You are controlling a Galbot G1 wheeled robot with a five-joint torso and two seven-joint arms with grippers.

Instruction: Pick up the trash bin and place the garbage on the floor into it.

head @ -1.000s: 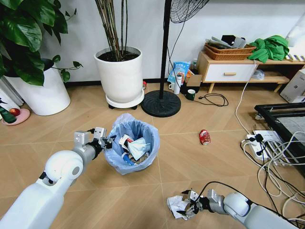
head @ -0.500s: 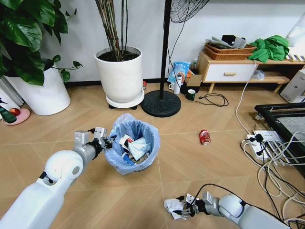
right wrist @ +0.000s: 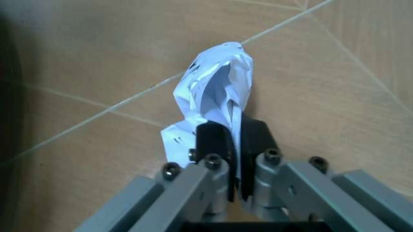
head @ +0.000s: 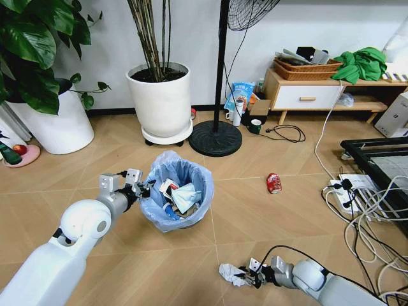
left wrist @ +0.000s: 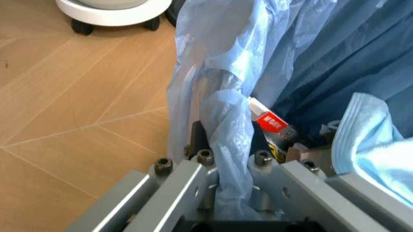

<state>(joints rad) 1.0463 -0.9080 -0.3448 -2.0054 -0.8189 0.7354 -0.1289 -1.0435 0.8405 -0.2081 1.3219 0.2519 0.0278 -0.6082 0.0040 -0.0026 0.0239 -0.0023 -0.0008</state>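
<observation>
Paper wad (right wrist: 213, 104) between right claw (right wrist: 235, 145) fingers

The right hand (head: 250, 278) has stayed nearly in place in the head view, its fingers now pinched on the crumpled white paper wad (head: 230, 274), which shifted along the floor (head: 287, 217).

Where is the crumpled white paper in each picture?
Head view: the paper lies at the bottom middle, on the floor, nipped by the right pincer.
Left wrist view: not in it; here the left pincer holds the bin by its bag.
Right wrist view: the paper sits in the centre, pinched between the black fingers.
Shared landmark: the tan chevron floor.
</observation>
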